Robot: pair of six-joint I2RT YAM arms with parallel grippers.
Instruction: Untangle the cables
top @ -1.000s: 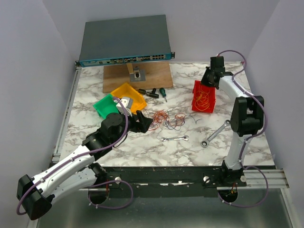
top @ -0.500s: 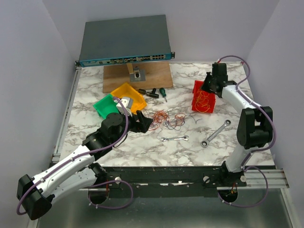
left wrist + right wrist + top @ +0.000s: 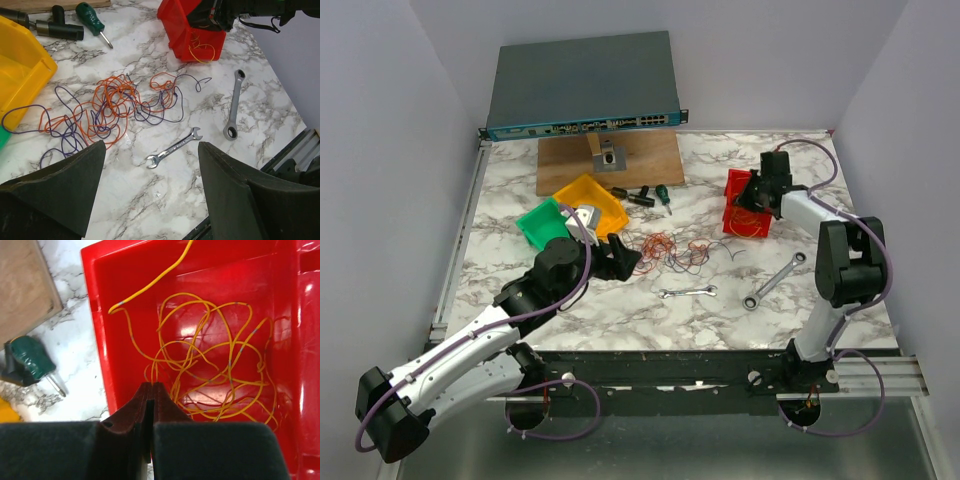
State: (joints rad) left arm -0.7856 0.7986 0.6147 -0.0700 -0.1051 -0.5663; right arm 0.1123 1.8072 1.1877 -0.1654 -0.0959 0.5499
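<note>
Marbled worktop: orange and purple cables tangled loose at centre, just beyond left pincer, spread wide. Far right: red bin holding coiled yellow cables, right pincer pressed together over them.

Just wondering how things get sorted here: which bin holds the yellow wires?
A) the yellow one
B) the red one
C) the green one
B: the right wrist view shows the yellow wires looped inside the red bin.

A spanner and a ratchet wrench lie apart on the marble table.
</note>
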